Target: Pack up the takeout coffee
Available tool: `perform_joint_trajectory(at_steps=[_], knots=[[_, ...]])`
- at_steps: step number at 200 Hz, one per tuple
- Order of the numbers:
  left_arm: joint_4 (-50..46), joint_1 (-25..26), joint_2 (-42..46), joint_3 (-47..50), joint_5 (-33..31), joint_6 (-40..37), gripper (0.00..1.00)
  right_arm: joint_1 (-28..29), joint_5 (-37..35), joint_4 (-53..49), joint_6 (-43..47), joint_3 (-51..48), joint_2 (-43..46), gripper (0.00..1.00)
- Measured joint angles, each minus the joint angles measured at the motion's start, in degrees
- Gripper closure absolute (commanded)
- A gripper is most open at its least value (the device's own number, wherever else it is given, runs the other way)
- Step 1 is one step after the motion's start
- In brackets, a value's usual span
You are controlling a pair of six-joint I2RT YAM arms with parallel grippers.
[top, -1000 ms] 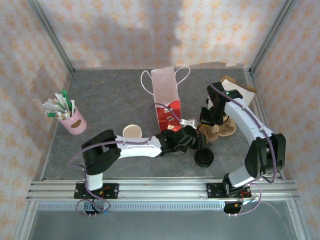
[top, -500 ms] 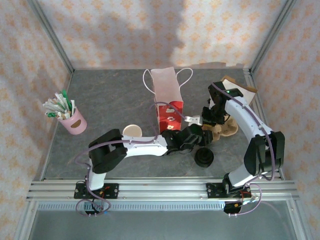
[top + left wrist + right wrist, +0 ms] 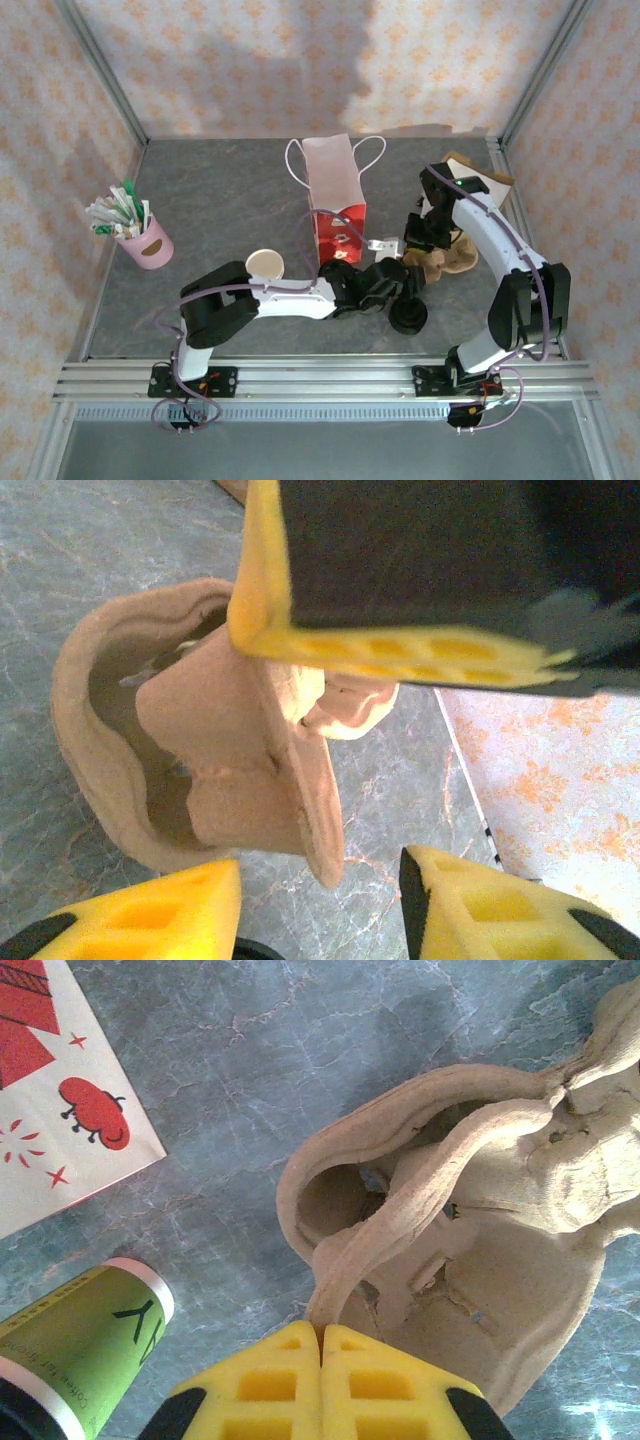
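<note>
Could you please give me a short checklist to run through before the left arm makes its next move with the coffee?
1. Coffee cup upright on the table, lid on: ok.
2. Right fingers shut on the cup carrier by its rim: ok.
3. Left fingers open, nothing between them: ok.
4. Carrier pocket facing up and wide enough for the cup: cannot tell; it looks tilted and crumpled.
5. Room between the left arm and the cup: not ok, they stand close together in the top view.
6. Paper bag mouth open: cannot tell.
</note>
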State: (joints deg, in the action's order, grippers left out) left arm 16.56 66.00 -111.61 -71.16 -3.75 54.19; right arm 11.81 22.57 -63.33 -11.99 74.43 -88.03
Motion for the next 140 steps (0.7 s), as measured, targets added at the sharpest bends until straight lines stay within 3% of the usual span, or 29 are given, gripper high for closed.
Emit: perform_joint_trajectory(at_steps=[27, 90, 112, 140], knots=[[-0.31, 0.83, -0.66, 0.39, 0.31, -0.04, 0.52, 0.04, 1.92, -0.02, 0.00, 0.76, 0.02, 1.00], [-1.11, 1.14, -3.04, -1.31, 0.26, -0.02, 0.69, 0.02, 3.02, -0.07, -0.02, 0.76, 0.02, 1.00], [-1.92, 1.14, -3.04, -1.77, 0.22, -0.20, 0.69, 0.02, 3.21, -0.07, -0.02, 0.76, 0.13, 1.00], [-2.75, 1.14, -3.04, -2.34, 0.07, -0.31, 0.57, 0.02, 3.21, -0.11, -0.02, 0.76, 0.48, 1.00]])
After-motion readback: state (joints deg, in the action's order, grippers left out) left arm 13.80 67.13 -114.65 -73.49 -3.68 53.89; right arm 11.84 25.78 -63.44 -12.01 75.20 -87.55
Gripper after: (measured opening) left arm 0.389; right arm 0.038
